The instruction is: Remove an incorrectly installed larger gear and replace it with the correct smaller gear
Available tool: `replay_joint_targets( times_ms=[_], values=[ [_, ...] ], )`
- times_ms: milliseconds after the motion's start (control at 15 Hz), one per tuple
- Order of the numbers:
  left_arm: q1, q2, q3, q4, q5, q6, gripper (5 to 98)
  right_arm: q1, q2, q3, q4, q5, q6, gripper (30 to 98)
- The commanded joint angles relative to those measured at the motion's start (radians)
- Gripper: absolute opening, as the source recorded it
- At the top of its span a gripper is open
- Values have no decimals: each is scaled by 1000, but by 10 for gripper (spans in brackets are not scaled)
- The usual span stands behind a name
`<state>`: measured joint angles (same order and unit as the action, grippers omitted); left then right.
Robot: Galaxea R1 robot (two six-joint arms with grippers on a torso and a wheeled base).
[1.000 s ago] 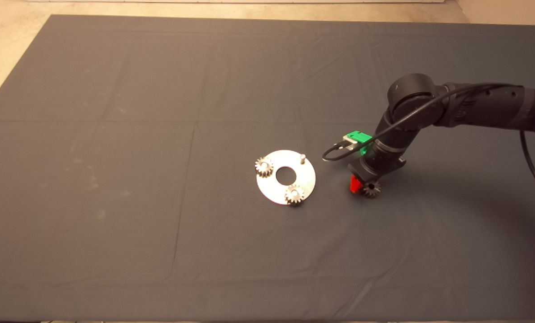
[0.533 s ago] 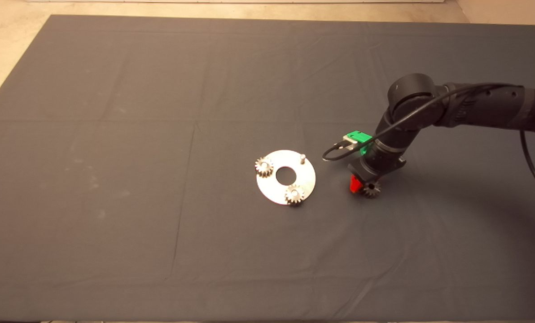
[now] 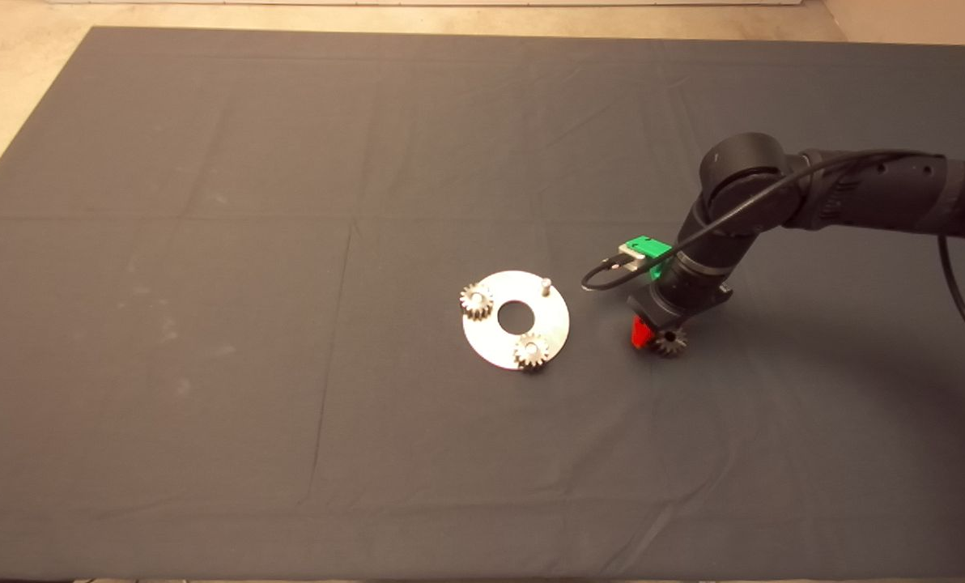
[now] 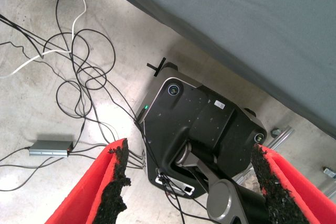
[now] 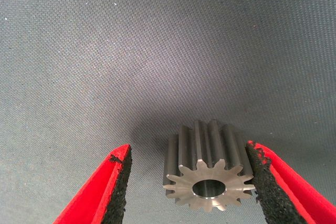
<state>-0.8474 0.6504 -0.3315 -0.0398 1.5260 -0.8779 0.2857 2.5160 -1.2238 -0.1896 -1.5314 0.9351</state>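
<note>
The smaller gear (image 3: 670,341) lies flat on the dark mat, right of the round steel plate (image 3: 495,344). It is dark, with a dark centre hole. My right gripper (image 3: 655,337) hangs low over it, open. In the right wrist view the smaller gear (image 5: 210,174) sits between the two pads. One pad (image 5: 258,174) is at its teeth and the other pad (image 5: 119,182) stands well apart. The plate carries two paler gears (image 3: 476,301) (image 3: 531,351) and one bare pin (image 3: 545,284). The larger gear is out of view. My left gripper (image 4: 189,179) is open, parked off the mat.
The right arm (image 3: 855,194) reaches in from the right edge, its cable looping towards the plate. The left wrist view looks down at the floor, with the robot's black base (image 4: 202,129), loose cables (image 4: 79,66) and the mat's edge.
</note>
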Motion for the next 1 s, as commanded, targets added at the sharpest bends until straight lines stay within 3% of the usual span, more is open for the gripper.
replay_joint_targets(
  times_ms=[0,267,533,933],
  values=[
    [18,-2,9,8,132,4,592,24,-7,-12,7,-127,2,569],
    [18,-4,10,8,132,4,592,23,-13,-27,18,-127,2,569],
    [18,-2,9,8,132,4,592,21,-96,1,15,-127,1,569],
    [18,-4,10,8,132,4,592,24,-77,44,19,-127,8,569]
  ],
)
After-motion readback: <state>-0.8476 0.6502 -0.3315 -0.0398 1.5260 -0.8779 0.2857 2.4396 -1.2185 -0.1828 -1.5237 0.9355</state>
